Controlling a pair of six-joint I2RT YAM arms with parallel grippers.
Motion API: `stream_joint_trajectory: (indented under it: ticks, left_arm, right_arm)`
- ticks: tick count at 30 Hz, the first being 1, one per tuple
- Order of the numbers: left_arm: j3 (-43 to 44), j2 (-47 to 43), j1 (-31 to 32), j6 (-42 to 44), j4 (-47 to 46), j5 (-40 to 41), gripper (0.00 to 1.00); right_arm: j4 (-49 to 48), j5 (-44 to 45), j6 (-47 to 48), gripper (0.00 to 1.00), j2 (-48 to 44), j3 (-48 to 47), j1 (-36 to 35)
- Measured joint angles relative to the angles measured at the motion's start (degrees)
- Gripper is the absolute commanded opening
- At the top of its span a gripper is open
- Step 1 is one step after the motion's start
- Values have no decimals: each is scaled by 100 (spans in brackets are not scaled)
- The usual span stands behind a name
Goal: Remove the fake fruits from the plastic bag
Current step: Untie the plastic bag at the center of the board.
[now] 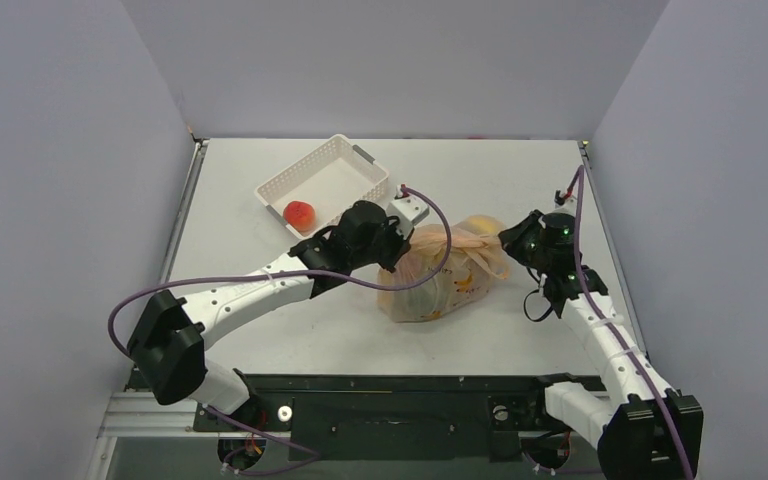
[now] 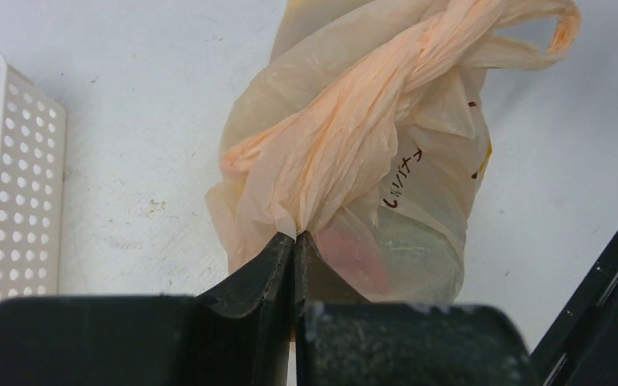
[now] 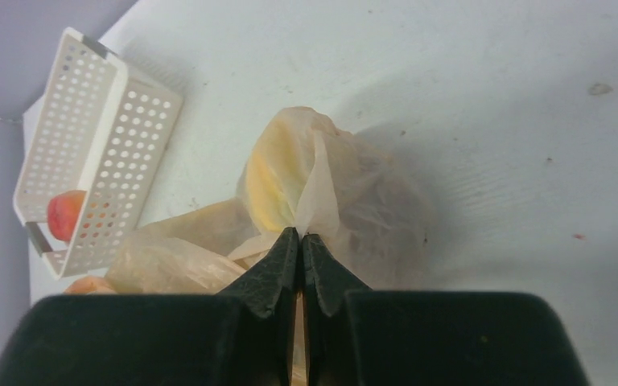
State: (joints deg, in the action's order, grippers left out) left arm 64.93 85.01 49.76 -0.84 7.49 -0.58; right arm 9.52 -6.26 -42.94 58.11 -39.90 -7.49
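Sitting at the far left of the grey table (image 1: pixel 260 335) is a white perforated basket (image 1: pixel 325 180), with an orange-pink peach (image 1: pixel 300 213) lying in its near corner. Just right of the basket, the left arm reaches in from the near-left edge. The left gripper (image 2: pixel 295 237) has its jaws pressed together on a gathered fold of the plastic bag (image 1: pixel 430 290), pinching the film right at the tips.

The bag lies on the table near the middle, to the right of the basket and apart from it. It is pale orange, crinkly and bulging, and a twisted loop handle (image 2: pixel 451 44) runs across its top in the left wrist view. Dark printed characters show on its side.

The other fake fruits (image 1: pixel 468 284) are all inside the bag, seen only as blurred colour through the film. A red fruit (image 2: pixel 354 259) sits low down close to the left gripper's tips, touching a pale greenish shape whose kind I cannot tell. A yellow fruit (image 3: pixel 273 181) presses against the film at the other end.

At the bag's right end, the right gripper (image 3: pixel 300 235) comes in from the near-right side. Its jaws are closed together on a thin upright flap of the bag, just beside that yellow fruit.
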Motion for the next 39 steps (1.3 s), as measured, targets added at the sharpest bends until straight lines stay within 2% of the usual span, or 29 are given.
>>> stream_joint_trajectory:
  ticks: [3, 5, 9, 11, 19, 23, 25, 28, 30, 35, 37, 38, 39]
  left_arm:
    - [-76, -59, 0, 0, 0, 107, 0]
    - [-94, -63, 0, 0, 0, 153, 0]
    - [-94, -63, -4, 2, 11, 216, 0]
    - [-94, -63, -4, 2, 35, 234, 0]
    - [-103, -63, -4, 4, 42, 297, 0]
    - [-105, -63, -4, 33, 42, 291, 0]
    - [-105, -63, -4, 76, 42, 282, 0]
    - [-105, -61, -7, 129, 46, 221, 0]
    - [-105, -59, -7, 142, 50, 186, 0]
    - [-105, -59, -4, 155, 59, 160, 0]
    - [-105, -59, -2, 157, 63, 160, 0]
    - [-105, -59, -2, 155, 63, 160, 0]
    - [-105, -59, -2, 155, 68, 162, 0]
  right_arm:
    - [299, 4, 332, 5, -63, 0, 114]
    - [540, 39, 573, 23, -160, -13, 61]
    - [1196, 647, 1025, 44, -376, -243, -476]
    - [1471, 1071, 1226, 48, -494, -444, -946]
    - [1808, 2393, 2006, 55, -896, -876, -2277]
    - [1781, 2719, 2465, 59, -920, -876, -2924]
    - [1720, 2826, 2647, 60, -903, -876, -3003]
    - [1580, 2953, 2802, 59, -787, -876, -2953]
    - [1495, 2957, 2824, 54, -603, -876, -2830]
    - [1414, 2841, 2601, 29, -103, -876, -2455]
    - [1370, 2796, 2433, 18, -13, -870, -2374]
    - [1335, 2776, 2347, 9, -9, -863, -2358]
    - [1303, 2754, 2240, 5, -11, -857, -2334]
